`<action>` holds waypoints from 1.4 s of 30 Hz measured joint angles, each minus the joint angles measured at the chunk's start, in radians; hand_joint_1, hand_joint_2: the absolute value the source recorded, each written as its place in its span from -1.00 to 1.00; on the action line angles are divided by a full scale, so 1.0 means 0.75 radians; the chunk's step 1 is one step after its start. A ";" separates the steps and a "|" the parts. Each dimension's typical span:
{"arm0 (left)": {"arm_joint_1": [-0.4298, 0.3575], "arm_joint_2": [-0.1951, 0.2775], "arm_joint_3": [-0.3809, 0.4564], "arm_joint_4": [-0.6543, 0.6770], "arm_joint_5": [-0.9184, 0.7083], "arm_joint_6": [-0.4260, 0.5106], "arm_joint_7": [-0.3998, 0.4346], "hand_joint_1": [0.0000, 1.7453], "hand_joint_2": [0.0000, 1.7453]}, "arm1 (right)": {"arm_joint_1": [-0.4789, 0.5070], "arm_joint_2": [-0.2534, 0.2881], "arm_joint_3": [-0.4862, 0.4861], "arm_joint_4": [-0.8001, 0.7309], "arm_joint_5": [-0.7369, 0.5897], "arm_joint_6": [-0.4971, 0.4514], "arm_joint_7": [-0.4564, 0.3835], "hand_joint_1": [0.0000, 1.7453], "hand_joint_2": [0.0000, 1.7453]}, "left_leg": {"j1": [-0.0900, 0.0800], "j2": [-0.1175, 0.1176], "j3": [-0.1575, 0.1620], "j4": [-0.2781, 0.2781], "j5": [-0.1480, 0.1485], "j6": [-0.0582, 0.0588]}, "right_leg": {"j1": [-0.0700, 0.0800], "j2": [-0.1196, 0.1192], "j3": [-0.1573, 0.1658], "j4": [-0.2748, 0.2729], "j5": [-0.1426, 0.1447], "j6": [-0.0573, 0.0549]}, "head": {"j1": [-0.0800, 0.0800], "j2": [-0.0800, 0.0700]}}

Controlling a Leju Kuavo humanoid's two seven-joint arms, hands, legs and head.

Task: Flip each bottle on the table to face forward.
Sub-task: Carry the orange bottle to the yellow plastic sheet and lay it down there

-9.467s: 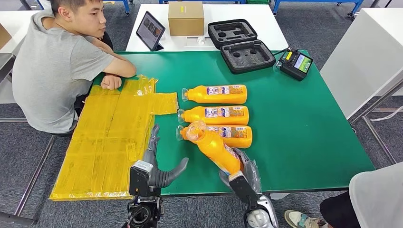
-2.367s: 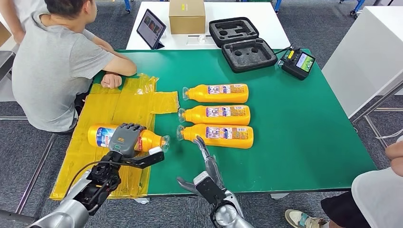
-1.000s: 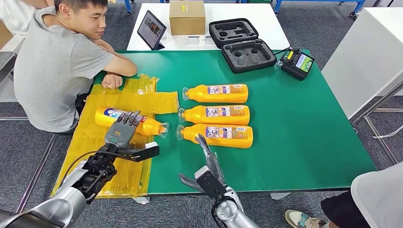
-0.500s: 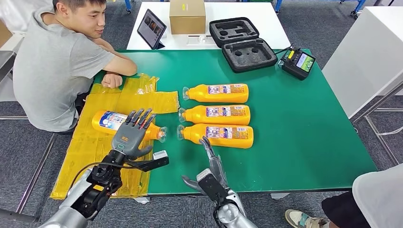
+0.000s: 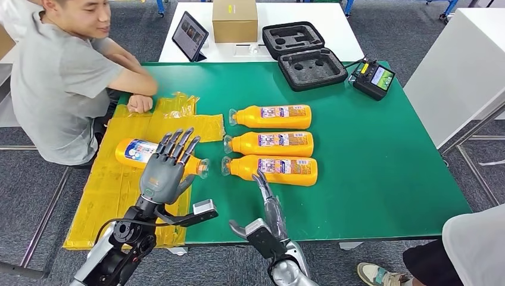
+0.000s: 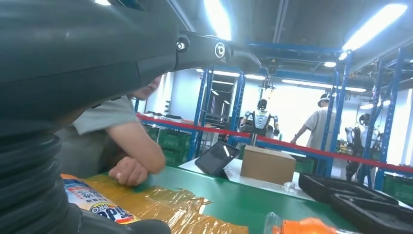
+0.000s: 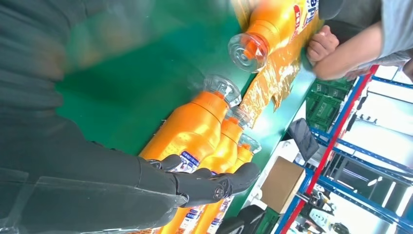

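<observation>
Three orange bottles lie side by side on the green table point(image 5: 387, 167), caps to the left: the far one point(image 5: 271, 117), the middle one point(image 5: 269, 143) and the near one point(image 5: 274, 170). A fourth orange bottle point(image 5: 136, 152) with a blue and white label point(image 6: 90, 204) lies on the yellow sheet point(image 5: 119, 202), cap to the right. My left hand point(image 5: 164, 170) hovers just over it, fingers spread, holding nothing. My right hand point(image 5: 268, 208) is open near the table's front edge, fingers stretched towards the near bottle point(image 7: 190, 131) without touching it.
A person point(image 5: 65, 77) sits at the table's left end with a fist point(image 5: 140, 102) on the yellow sheet. At the back stand a black foam case point(image 5: 304, 56), a controller point(image 5: 372, 78), a tablet point(image 5: 189, 37) and a cardboard box point(image 5: 234, 21). Another person point(image 5: 476, 250) stands at bottom right.
My left hand has let go of the labelled bottle, lifted off it and spread its fingers. The bottle stays on the yellow sheet. My right hand has barely moved.
</observation>
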 joint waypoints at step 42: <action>0.278 -0.214 -0.052 -0.234 1.367 -0.331 -0.540 -1.00 1.00 | 0.240 0.121 -0.857 -0.543 1.469 -0.074 0.012 -1.00 1.00 | -0.002 -0.002 -0.002 0.000 -0.001 0.001 | -0.002 -0.003 -0.001 -0.001 0.000 0.001 | 0.000 0.000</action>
